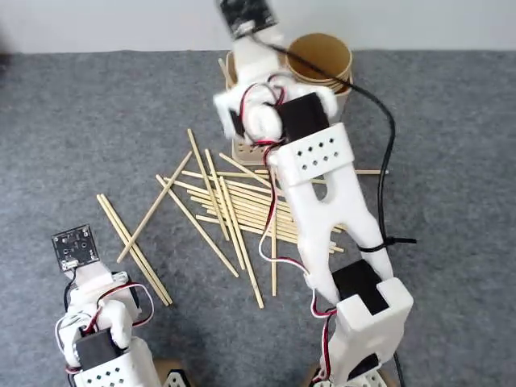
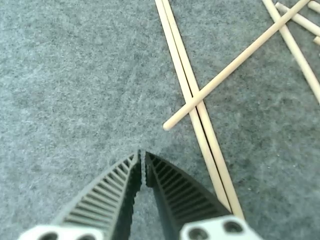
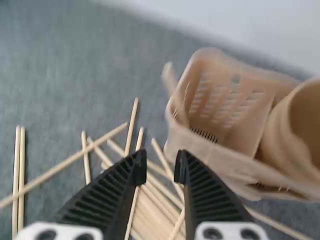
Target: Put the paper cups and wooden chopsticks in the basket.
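Left wrist view: jaws together, empty.

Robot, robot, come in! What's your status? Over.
Left hand shut, empty, over grey carpet. Right hand open, empty, near beige plastic basket. Brown paper cup in basket; wooden chopsticks scattered on carpet. Nothing seen blocking.

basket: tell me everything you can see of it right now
The basket is tan, plastic-looking, rectangular, with slotted walls and an open top. It sits on the grey mat at the far side, largely covered in the high view by the right arm. A brown paper cup stands at its right end, apparently inside. Loose chopsticks lie just in front; contact unclear.
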Tool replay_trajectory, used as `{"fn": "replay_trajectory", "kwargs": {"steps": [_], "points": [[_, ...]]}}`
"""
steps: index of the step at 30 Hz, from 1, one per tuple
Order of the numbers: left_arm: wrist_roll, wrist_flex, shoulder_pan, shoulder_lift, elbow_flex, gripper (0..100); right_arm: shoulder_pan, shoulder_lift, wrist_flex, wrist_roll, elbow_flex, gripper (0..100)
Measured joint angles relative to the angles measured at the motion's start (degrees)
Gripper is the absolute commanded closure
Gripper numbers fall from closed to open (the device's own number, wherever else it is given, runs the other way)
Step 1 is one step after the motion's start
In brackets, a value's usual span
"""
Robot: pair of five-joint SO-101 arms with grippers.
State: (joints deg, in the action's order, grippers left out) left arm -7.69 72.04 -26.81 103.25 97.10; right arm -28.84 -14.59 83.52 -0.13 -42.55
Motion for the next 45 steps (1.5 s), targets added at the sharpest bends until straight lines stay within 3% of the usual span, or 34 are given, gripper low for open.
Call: {"fn": "replay_trajectory", "kwargs": {"steps": [5,10,22,36,45], "points": [[0.0,0.0,0.0,0.0,0.0,99,-1.1,-4.7,9.2,-3.4,0.0,78.7],[0.0,0.0,0.0,0.0,0.0,99,-1.8,-14.5,10.5,-4.3,0.0,77.8],[0.0,0.0,0.0,0.0,0.0,99,-7.6,-32.3,-1.1,-6.2,0.0,77.7],[0.0,0.0,0.0,0.0,0.0,99,-8.9,-36.6,-4.7,-6.2,-0.1,77.9],[0.0,0.0,0.0,0.0,0.0,99,-6.5,-38.4,-4.7,-6.2,-1.8,99.3]]}}
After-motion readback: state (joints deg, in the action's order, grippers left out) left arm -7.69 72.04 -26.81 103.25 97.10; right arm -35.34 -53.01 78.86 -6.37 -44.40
